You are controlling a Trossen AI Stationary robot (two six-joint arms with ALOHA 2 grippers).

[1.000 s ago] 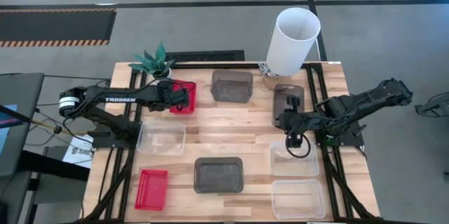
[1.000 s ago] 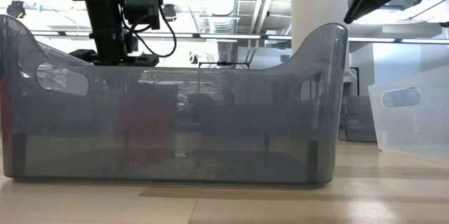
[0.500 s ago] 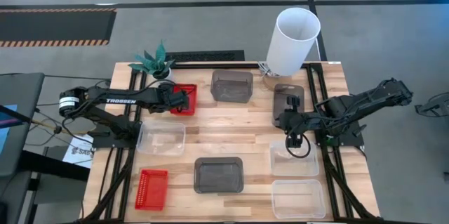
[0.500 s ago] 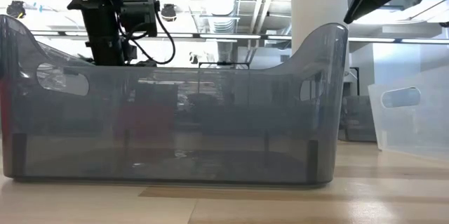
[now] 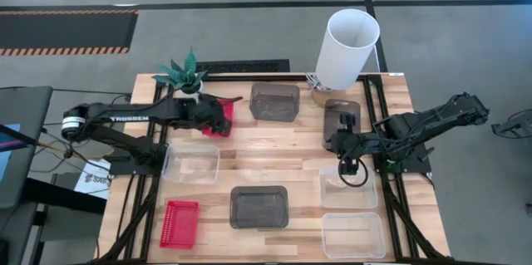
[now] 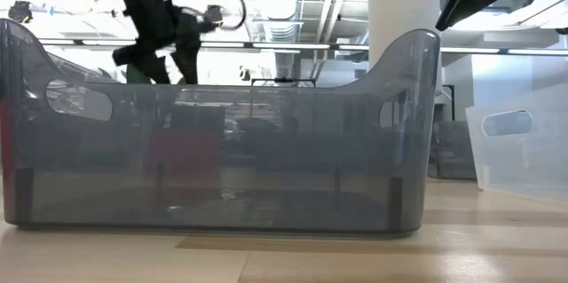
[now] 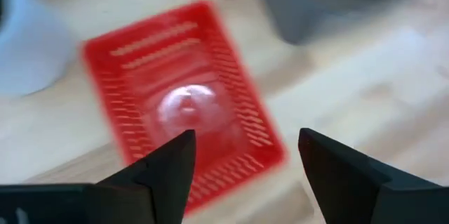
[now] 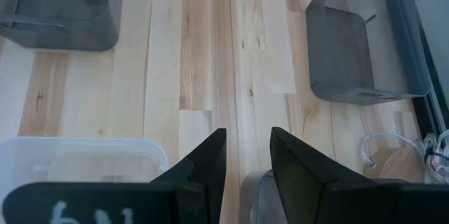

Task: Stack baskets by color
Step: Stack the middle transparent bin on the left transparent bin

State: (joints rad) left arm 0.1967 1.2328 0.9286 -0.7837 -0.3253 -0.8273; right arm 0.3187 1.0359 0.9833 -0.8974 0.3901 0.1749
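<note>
A red basket lies on its bottom on the table at the far left, beside the potted plant. My left gripper hovers open above it, touching nothing. A second red basket lies at the near left. Dark grey baskets sit at the far middle, the far right and the near middle. Clear baskets sit at the left and the near right. My right gripper waits partly open above the table at the right.
A tall white cylinder stands at the far right corner and a small potted plant at the far left. Bare wood lies in the middle of the table between the baskets.
My left gripper has risen from the red basket at the far left, has rolled at the wrist and has opened: in the low view its fingers now stand apart. The red basket stays on the table.
</note>
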